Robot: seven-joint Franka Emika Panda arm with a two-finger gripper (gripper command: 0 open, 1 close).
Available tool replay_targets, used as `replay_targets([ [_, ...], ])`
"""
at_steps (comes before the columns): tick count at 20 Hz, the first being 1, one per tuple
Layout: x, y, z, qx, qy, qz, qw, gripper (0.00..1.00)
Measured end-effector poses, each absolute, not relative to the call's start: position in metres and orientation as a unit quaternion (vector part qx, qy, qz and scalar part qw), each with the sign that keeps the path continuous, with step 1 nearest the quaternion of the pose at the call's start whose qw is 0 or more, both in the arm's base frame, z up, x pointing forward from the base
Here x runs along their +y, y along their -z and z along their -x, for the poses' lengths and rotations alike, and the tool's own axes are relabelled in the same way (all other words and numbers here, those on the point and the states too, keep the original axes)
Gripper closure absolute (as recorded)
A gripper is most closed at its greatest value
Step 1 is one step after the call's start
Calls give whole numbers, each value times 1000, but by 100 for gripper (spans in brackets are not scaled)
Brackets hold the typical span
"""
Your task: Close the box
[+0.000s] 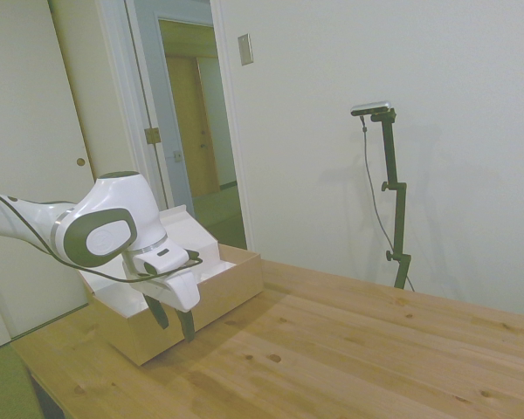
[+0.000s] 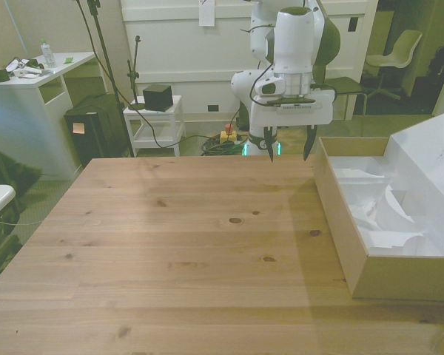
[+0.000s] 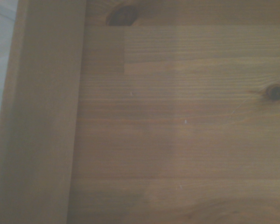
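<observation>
1. Gripper (image 2: 288, 151), fingers spread apart and holding nothing, hangs at my front view's upper middle, just beside the box.
2. I see the box (image 2: 339, 222) lying open at that view's right on the table (image 2: 177, 244).

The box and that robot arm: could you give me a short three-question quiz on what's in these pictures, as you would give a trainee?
1. True or false: the box has its lid shut.
2. Where is the gripper? A) inside the box; B) over bare table beside the box; C) pressing on the lid.
3. Fill in: the gripper's fingers are ____ and hold nothing.

Key: 1. False; the lid stands up and the white inside shows. 2. B. 3. Open.
</observation>
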State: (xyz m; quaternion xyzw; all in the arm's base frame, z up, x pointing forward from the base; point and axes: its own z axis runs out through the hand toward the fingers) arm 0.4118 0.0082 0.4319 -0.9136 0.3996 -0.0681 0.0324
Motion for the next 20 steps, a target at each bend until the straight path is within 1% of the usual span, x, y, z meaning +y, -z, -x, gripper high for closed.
replay_targets([
  [4, 9, -434, -412, 398, 71, 914, 32, 0],
  [7, 14, -458, -409, 392, 89, 915, 35, 0],
  [9, 20, -484, -406, 385, 112, 915, 41, 0],
  [12, 34, -535, -398, 369, 153, 915, 56, 0],
  [16, 79, -603, -385, 318, 212, 921, 80, 0],
  [20, 136, -641, -376, 245, 246, 933, 92, 0],
])
